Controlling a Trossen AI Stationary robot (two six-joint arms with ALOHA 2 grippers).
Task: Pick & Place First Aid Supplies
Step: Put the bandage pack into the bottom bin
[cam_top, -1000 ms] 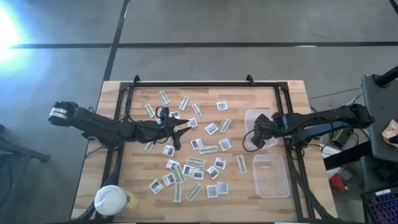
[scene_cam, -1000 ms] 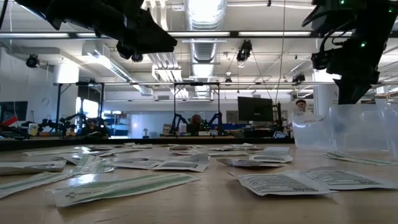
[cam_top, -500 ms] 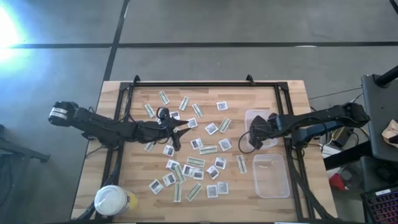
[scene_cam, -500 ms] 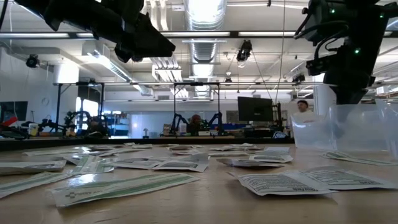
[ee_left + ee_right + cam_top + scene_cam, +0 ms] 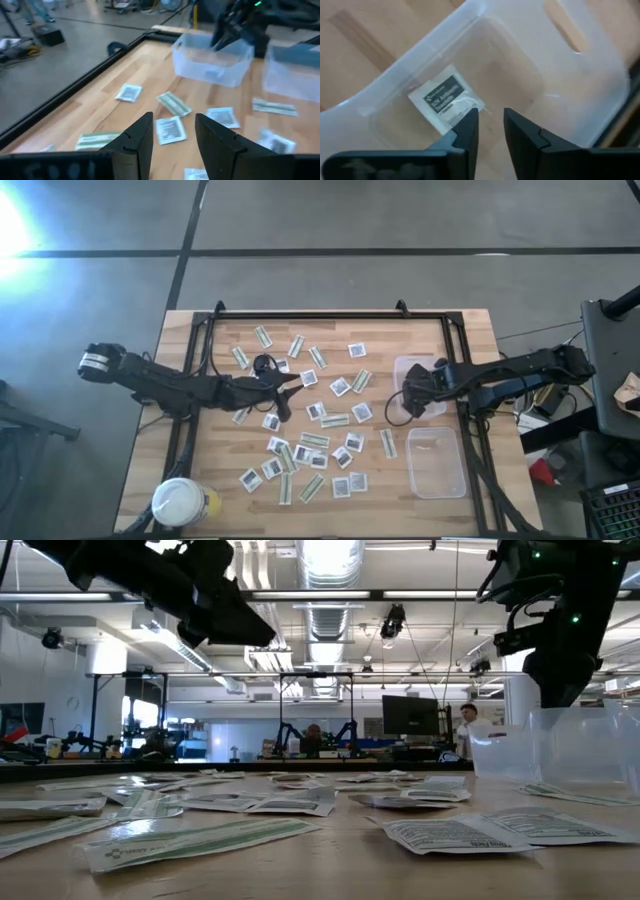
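Many small first aid packets lie flat across the middle of the wooden table (image 5: 225, 480): square white ones (image 5: 340, 386) and narrow green-and-white strips (image 5: 335, 420). My left gripper (image 5: 297, 382) hovers open above them with nothing between its fingers (image 5: 137, 142). My right gripper (image 5: 490, 125) stands open over the far clear tub (image 5: 412, 368), pointing steeply down. One square white packet (image 5: 445, 102) lies flat on that tub's floor just below the fingers, and I see no finger touching it.
A second clear tub (image 5: 437, 462) stands nearer the front at the right. A white-lidded round jar (image 5: 180, 502) sits at the front left corner. A black frame (image 5: 310, 313) runs along the table's far edge and sides. A person stands in the room behind (image 5: 466, 720).
My left gripper has tipped its fingers slightly downward in place. My right gripper has turned a little in place over the far tub.
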